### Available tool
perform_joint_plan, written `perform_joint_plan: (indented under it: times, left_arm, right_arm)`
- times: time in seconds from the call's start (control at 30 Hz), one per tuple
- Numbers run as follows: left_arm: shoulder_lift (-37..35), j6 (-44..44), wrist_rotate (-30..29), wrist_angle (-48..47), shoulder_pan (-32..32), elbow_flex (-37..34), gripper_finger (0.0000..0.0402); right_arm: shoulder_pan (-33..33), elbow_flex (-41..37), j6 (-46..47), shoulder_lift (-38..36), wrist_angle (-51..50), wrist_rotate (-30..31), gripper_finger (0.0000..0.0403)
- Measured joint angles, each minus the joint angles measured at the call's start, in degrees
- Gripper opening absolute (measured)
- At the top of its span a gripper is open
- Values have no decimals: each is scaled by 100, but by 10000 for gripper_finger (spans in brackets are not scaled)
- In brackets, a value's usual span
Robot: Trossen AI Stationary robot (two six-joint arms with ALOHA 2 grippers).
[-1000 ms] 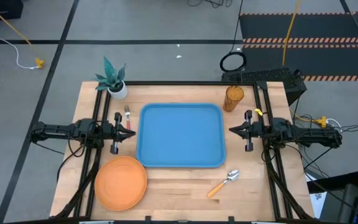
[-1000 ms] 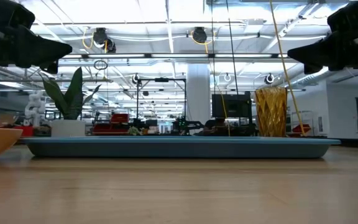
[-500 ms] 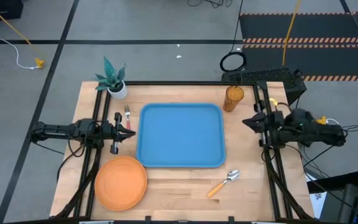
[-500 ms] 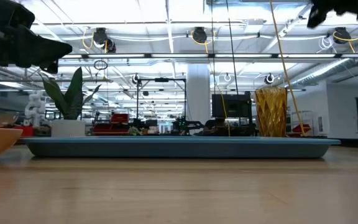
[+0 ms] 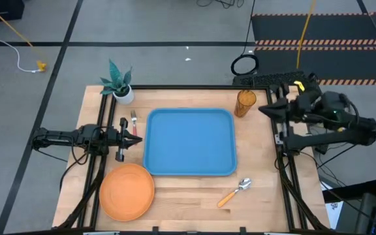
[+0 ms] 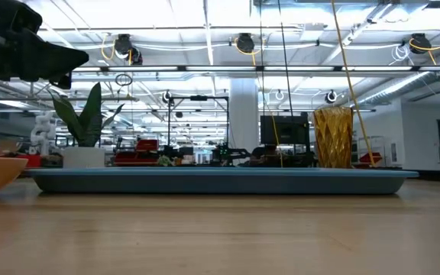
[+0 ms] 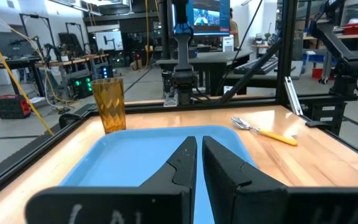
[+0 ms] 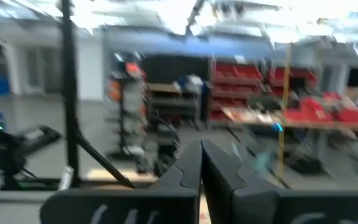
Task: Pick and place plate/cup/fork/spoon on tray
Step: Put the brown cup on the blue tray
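Observation:
The blue tray (image 5: pixel 188 142) lies mid-table. The orange plate (image 5: pixel 128 190) rests flat near the front left corner. The amber cup (image 5: pixel 245 103) stands upright by the tray's far right corner. The red-handled fork (image 5: pixel 134 123) lies left of the tray. The orange-handled spoon (image 5: pixel 235 191) lies in front of the tray. My left gripper (image 5: pixel 138 138) is shut and empty, above the table by the tray's left edge, next to the fork. My right gripper (image 5: pixel 261 109) is shut and empty, raised high to the right of the cup.
A white pot with a green plant (image 5: pixel 119 83) stands at the far left corner. Black frame rails (image 5: pixel 286 163) run along the table's left and right sides. In the left wrist view the cup (image 7: pixel 109 104) and spoon (image 7: pixel 263 129) show beyond the tray (image 7: pixel 135 155).
My right gripper has risen from beside the tray's right edge and gone toward the table's far edge, ending right of the cup; it has left the low view at the top. My left gripper and all the tableware have stayed still.

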Motion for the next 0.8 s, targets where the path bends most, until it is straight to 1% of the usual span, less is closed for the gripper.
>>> perform_joint_plan:
  times: [0.13, 0.3, 0.4, 0.5, 0.63, 0.8]
  left_arm:
    - [0, 0, 0, 4, 0, 0, 31]
    - [0, 0, 2, 6, 0, 2, 31]
    - [0, 0, 2, 6, 0, 2, 31]
    - [0, 0, 2, 9, 0, 2, 31]
    - [0, 0, 4, 10, 0, 2, 31]
    - [0, 0, 7, 13, 0, 4, 31]
  right_arm:
    - [-4, 846, -103, 534, -853, 366, 0]
    - [-4, 1633, -149, 1051, -1624, 952, 0]
    - [-11, 1960, -168, 1290, -1936, 1119, 0]
    - [-10, 2263, -145, 1504, -2316, 1157, 0]
    - [-11, 2683, -83, 1792, -2856, 1416, 0]
    - [-13, 3149, 148, 2113, -3319, 1431, 0]
